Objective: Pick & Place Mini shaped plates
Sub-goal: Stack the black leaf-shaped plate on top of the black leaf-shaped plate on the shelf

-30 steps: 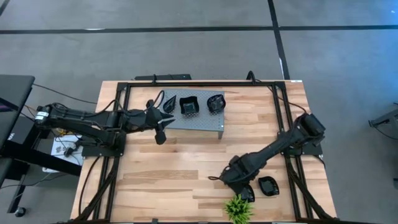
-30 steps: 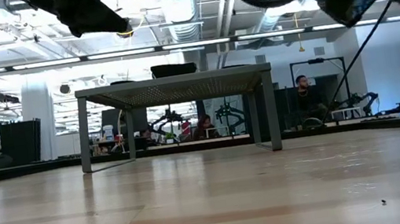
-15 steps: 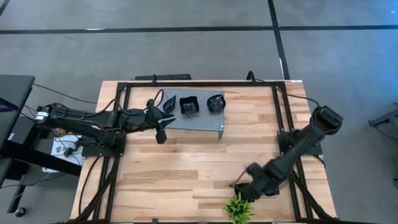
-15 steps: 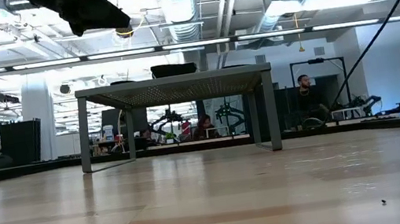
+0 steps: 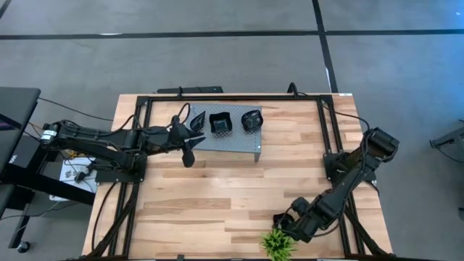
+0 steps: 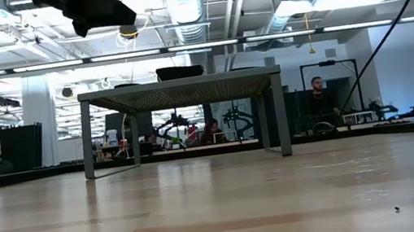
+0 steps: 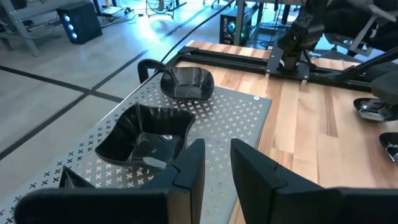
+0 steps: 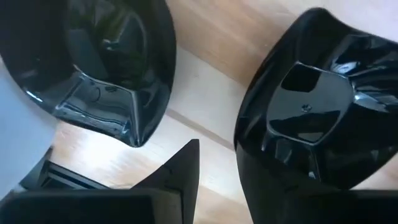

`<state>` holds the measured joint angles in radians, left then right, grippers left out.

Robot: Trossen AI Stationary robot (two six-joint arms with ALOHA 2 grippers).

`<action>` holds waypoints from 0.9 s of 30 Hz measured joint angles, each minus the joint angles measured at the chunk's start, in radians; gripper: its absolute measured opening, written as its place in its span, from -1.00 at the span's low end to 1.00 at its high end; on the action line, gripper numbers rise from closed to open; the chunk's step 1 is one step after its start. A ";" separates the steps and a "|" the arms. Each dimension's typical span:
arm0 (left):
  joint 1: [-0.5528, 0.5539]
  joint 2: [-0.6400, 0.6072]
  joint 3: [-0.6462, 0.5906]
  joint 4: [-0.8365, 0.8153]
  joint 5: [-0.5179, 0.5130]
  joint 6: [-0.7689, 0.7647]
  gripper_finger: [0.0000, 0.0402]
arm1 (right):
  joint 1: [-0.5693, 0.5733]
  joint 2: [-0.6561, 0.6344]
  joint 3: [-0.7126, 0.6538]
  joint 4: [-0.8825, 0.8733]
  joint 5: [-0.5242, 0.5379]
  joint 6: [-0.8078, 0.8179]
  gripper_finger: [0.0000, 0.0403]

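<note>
Right gripper slightly parted, empty, low between two black plates; left gripper narrowly open, empty, above stand.

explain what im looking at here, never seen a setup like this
Two robot arms work at a wooden table, each ending in a two-finger gripper. One picture looks down from above, one looks level across the tabletop, and two come from cameras on the wrists. The left gripper hovers open and empty over a grey metal stand that carries three small black plates. The right gripper is low at the table's near edge beside a green plant, close over two more black plates. It grips nothing yet.
</note>
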<state>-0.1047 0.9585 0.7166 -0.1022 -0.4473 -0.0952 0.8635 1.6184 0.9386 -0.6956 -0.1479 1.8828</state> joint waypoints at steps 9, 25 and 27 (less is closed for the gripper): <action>0.000 0.000 0.000 0.017 0.000 0.000 -0.61 | 0.000 0.048 0.000 -0.078 -0.003 -0.005 -0.49; 0.000 0.000 0.000 0.033 0.000 0.008 -0.61 | -0.032 0.096 0.005 -0.068 -0.028 -0.003 -0.71; 0.000 0.000 0.000 0.036 0.000 0.008 -0.61 | -0.038 0.096 0.008 -0.085 -0.044 -0.004 -0.78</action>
<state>-0.1047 0.9588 0.7162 -0.0662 -0.4473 -0.0872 0.8257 1.7145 0.9464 -0.7802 -0.1923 1.8790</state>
